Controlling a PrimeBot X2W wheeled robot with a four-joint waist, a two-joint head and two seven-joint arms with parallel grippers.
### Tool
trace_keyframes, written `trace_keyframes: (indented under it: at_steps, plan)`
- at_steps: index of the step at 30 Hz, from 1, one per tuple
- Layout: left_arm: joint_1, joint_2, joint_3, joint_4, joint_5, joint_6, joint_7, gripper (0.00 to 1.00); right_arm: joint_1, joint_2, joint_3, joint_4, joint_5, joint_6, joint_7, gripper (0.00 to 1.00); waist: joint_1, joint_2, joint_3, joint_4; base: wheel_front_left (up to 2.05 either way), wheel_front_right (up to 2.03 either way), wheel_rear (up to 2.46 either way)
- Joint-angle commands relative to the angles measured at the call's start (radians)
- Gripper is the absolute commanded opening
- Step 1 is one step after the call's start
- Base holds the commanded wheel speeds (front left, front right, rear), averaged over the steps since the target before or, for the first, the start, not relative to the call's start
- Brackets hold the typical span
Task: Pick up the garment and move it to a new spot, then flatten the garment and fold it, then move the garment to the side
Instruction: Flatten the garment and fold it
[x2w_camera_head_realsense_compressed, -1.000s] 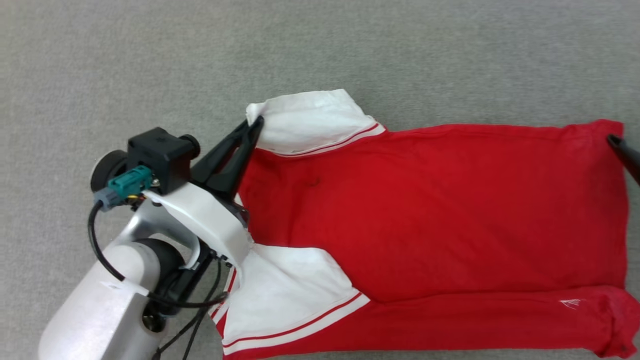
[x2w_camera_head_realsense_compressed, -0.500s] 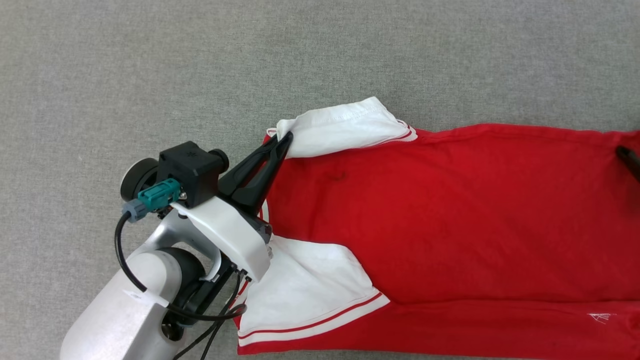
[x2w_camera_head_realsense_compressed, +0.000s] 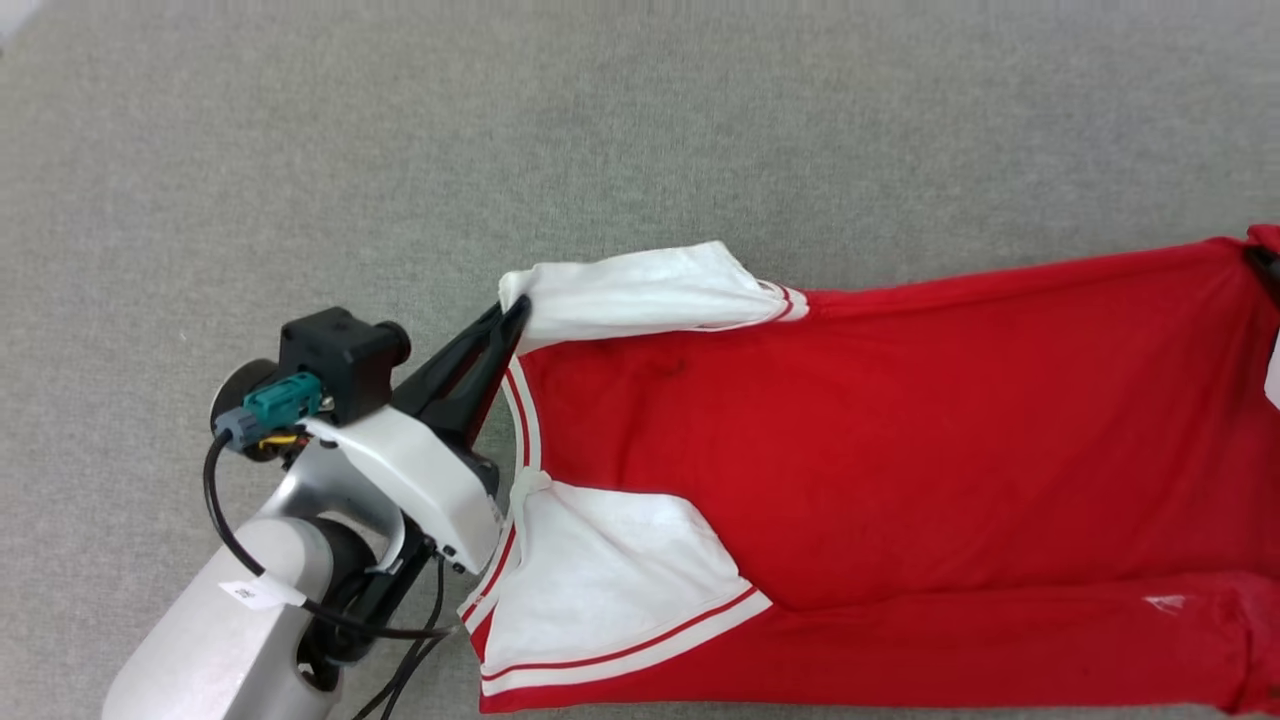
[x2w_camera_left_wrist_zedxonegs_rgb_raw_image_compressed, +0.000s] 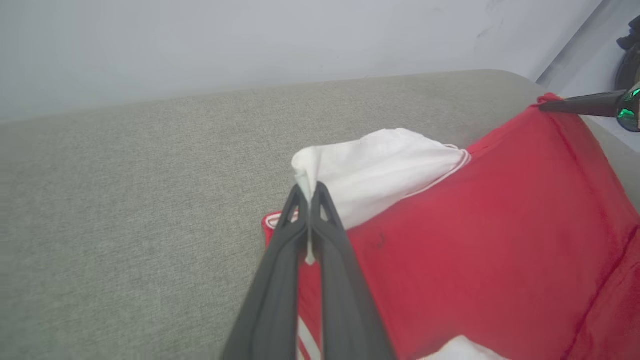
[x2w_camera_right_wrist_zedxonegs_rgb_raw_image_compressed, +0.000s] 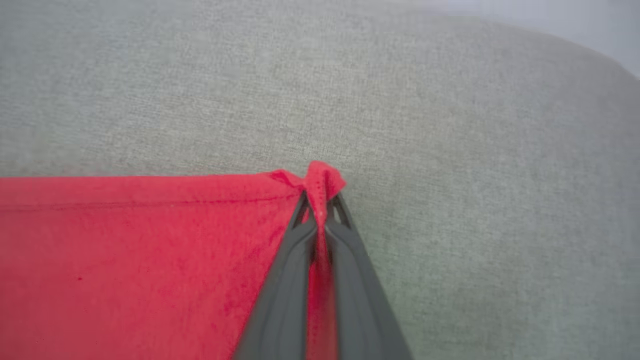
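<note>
The garment (x2w_camera_head_realsense_compressed: 880, 440) is a red T-shirt with white, red-striped sleeves, stretched sideways across a grey fabric surface. My left gripper (x2w_camera_head_realsense_compressed: 515, 312) is shut on the tip of the far white sleeve (x2w_camera_head_realsense_compressed: 640, 290); the left wrist view shows white cloth pinched between its fingers (x2w_camera_left_wrist_zedxonegs_rgb_raw_image_compressed: 310, 192). My right gripper (x2w_camera_right_wrist_zedxonegs_rgb_raw_image_compressed: 320, 202) is shut on a red hem corner of the garment (x2w_camera_right_wrist_zedxonegs_rgb_raw_image_compressed: 150, 250), with a tuft of red cloth poking past the tips. That same gripper (x2w_camera_left_wrist_zedxonegs_rgb_raw_image_compressed: 575, 105) appears at the garment's far corner in the left wrist view. The near sleeve (x2w_camera_head_realsense_compressed: 600, 590) lies flat.
The grey fabric surface (x2w_camera_head_realsense_compressed: 640, 130) spreads wide beyond the garment, with a rounded edge (x2w_camera_left_wrist_zedxonegs_rgb_raw_image_compressed: 450, 75) and a pale wall behind it. A folded red strip of the garment (x2w_camera_head_realsense_compressed: 1000, 640) lies along the near side.
The right gripper has closed on the red hem corner. The left gripper keeps its hold on the white sleeve, which is pulled longer and flatter; the head camera has shifted.
</note>
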Motion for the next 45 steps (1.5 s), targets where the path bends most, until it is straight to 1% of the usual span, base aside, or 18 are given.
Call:
trace_keyframes:
  at_steps: [1, 3, 4, 8, 14, 16, 20, 25, 29, 32, 33, 36, 37, 38, 39, 40, 45]
  plan:
    - [0.018, 0.004, 0.002, 0.007, -0.009, 0.002, -0.008, 0.0, 0.0, 0.004, -0.011, 0.002, 0.006, -0.002, -0.022, 0.0, 0.0, -0.0001, -0.031, -0.008, 0.0, 0.0, 0.0]
    - [0.037, 0.01, 0.005, 0.018, -0.014, 0.005, -0.01, 0.0, 0.023, 0.011, -0.018, 0.003, 0.013, -0.002, -0.051, 0.0, 0.0, -0.0001, -0.055, -0.014, 0.0, 0.0, 0.0]
    - [0.069, 0.015, 0.004, 0.024, -0.019, 0.012, -0.016, 0.0, 0.059, 0.023, -0.031, -0.003, 0.029, -0.002, -0.091, 0.0, 0.0, -0.0001, -0.092, -0.024, 0.0, 0.0, 0.0]
    - [0.121, 0.02, 0.004, 0.015, -0.031, 0.027, -0.018, 0.0, 0.133, 0.03, -0.039, -0.032, 0.073, -0.002, -0.129, 0.0, 0.0, -0.0001, -0.133, -0.034, 0.0, 0.0, 0.0]
    - [0.223, 0.022, -0.001, -0.012, -0.063, 0.053, -0.019, 0.0, 0.264, 0.033, -0.049, -0.099, 0.161, -0.002, -0.16, 0.0, 0.0, -0.0001, -0.17, -0.042, 0.0, 0.0, 0.0]
    - [0.265, 0.03, -0.005, -0.017, -0.07, 0.06, -0.02, 0.0, 0.316, 0.037, -0.045, -0.123, 0.198, -0.002, -0.163, 0.0, 0.0, -0.0001, -0.178, -0.045, 0.0, 0.0, 0.0]
    - [0.336, 0.043, -0.007, -0.018, -0.079, 0.076, -0.028, 0.0, 0.408, 0.017, -0.033, -0.165, 0.248, -0.002, -0.158, 0.0, 0.0, -0.0001, -0.188, -0.047, 0.0, 0.0, 0.0]
    - [0.403, 0.056, -0.032, 0.015, -0.084, 0.072, -0.023, 0.0, 0.492, -0.007, -0.009, -0.186, 0.29, -0.001, -0.139, 0.0, 0.0, -0.0001, -0.199, -0.051, 0.0, 0.0, 0.0]
    - [0.421, 0.061, -0.044, 0.066, -0.074, 0.067, -0.031, 0.0, 0.521, -0.034, 0.022, -0.183, 0.294, -0.002, -0.122, 0.0, 0.0, -0.0001, -0.208, -0.051, 0.0, 0.0, 0.0]
    - [0.418, 0.05, -0.063, 0.095, -0.082, 0.052, -0.025, 0.0, 0.533, -0.061, 0.06, -0.179, 0.277, -0.002, -0.121, 0.0, 0.0, -0.0001, -0.213, -0.051, 0.0, 0.0, 0.0]
    - [0.403, 0.044, -0.079, 0.124, -0.075, 0.038, -0.022, 0.0, 0.538, -0.081, 0.098, -0.171, 0.265, -0.002, -0.119, 0.0, 0.0, -0.0001, -0.213, -0.051, 0.0, 0.0, 0.0]
    - [0.395, 0.036, -0.096, 0.155, -0.064, 0.03, -0.028, 0.0, 0.538, -0.084, 0.119, -0.157, 0.285, -0.002, -0.107, 0.0, 0.0, -0.0001, -0.216, -0.051, 0.0, 0.0, 0.0]
    - [0.395, 0.034, -0.1, 0.164, -0.062, 0.027, -0.031, 0.0, 0.537, -0.085, 0.121, -0.153, 0.289, -0.002, -0.105, 0.3, 0.0, -0.0001, -0.218, -0.052, 0.0, 0.0, 0.0]
    - [0.393, 0.034, -0.103, 0.174, -0.058, 0.026, -0.033, 0.33, 0.537, -0.088, 0.127, -0.149, 0.288, -0.002, -0.1, 1.0, 0.0, -0.0001, -0.221, -0.052, 0.0, 0.0, 0.0]
    - [0.392, 0.032, -0.103, 0.182, -0.054, 0.028, -0.039, 0.88, 0.538, -0.093, 0.135, -0.148, 0.283, -0.002, -0.1, 1.0, 0.0, -0.0001, -0.226, -0.051, 0.0, 0.0, 0.0]
    - [0.394, 0.032, -0.104, 0.19, -0.051, 0.03, -0.044, 1.0, 0.541, -0.095, 0.138, -0.147, 0.285, -0.002, -0.102, 1.0, 0.0, -0.0001, -0.232, -0.051, 0.0, 0.0, 0.0]
    - [0.406, 0.033, -0.095, 0.196, -0.051, 0.033, -0.076, 1.0, 0.555, -0.103, 0.135, -0.189, 0.317, -0.001, -0.119, 1.0, 0.0, -0.0001, -0.265, -0.05, 0.0, 0.0, 0.0]
